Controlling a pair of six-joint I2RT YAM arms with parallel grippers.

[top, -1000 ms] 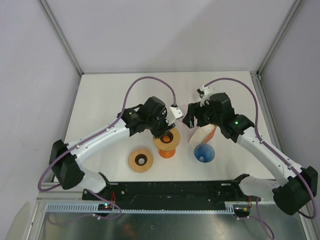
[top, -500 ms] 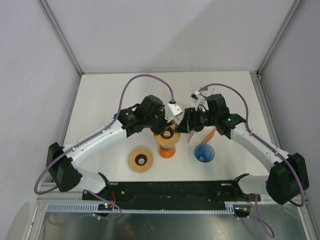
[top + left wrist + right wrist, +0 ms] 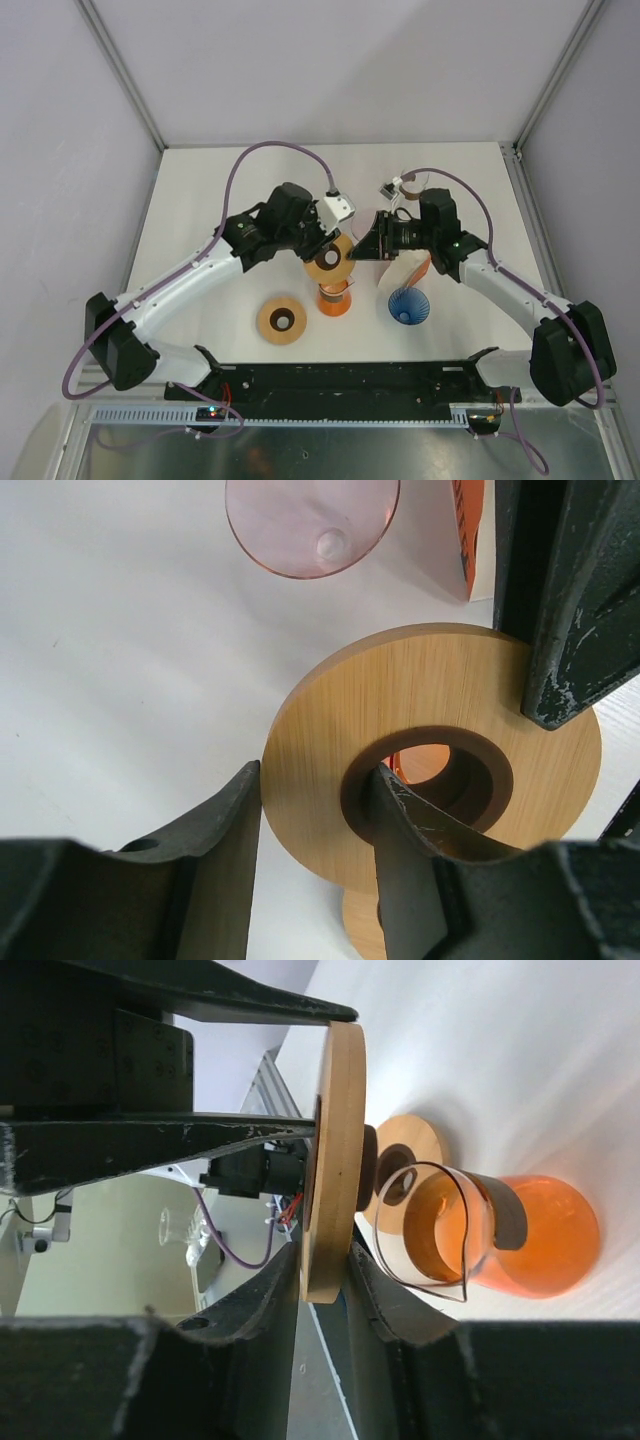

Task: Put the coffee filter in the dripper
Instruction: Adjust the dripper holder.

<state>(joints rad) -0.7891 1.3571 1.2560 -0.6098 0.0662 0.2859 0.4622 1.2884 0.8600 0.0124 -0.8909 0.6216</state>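
Above orange carafe [image 3: 334, 298], lifted wooden ring [image 3: 329, 260] off since before. Squeezed tight by left gripper [image 3: 315, 815] at hole, by right gripper [image 3: 325, 1290] at rim.

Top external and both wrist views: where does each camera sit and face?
Top external: above and behind, looking down at the table; both arms show.
Left wrist: looks down past the left gripper at the wooden ring it holds.
Right wrist: looks sideways past the right gripper, pinching that ring's edge, toward the orange carafe.
All share the ring.
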